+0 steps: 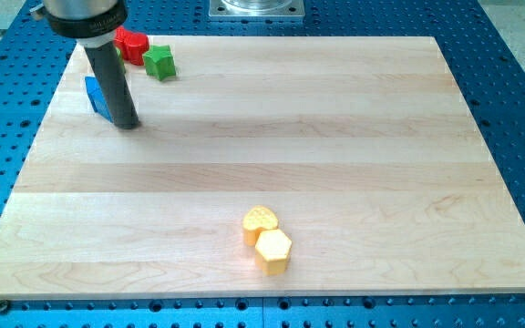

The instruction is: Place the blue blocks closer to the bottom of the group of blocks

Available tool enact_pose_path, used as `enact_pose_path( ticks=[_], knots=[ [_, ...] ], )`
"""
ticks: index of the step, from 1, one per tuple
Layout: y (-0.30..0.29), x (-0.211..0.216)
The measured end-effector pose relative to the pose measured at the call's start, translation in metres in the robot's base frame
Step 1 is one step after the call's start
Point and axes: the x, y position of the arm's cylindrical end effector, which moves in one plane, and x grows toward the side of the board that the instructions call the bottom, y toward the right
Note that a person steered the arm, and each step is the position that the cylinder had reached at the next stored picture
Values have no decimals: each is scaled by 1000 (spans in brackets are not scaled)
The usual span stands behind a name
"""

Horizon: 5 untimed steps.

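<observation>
Touching my tip (pixel 127 125) — blue block (pixel 96 97), half-hidden.

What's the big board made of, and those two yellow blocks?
The board looks like pale wood: grain lines and joined planks show, matte finish. The yellow heart block and yellow hexagon block look like plastic, smooth and evenly coloured, though painted wood can't be ruled out.

Pale matt wood board (pixel 272 137) w/ visible grain, on blue perforated metal table (pixel 518 91).
</observation>
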Motion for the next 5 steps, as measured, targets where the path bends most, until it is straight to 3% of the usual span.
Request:
enact_pose_path(
  ticks=[1,2,3,4,5],
  knots=[
    [-1,-6],
    [-53,26],
    [-67,11],
    [-7,-30],
    [-18,-32]
  ],
)
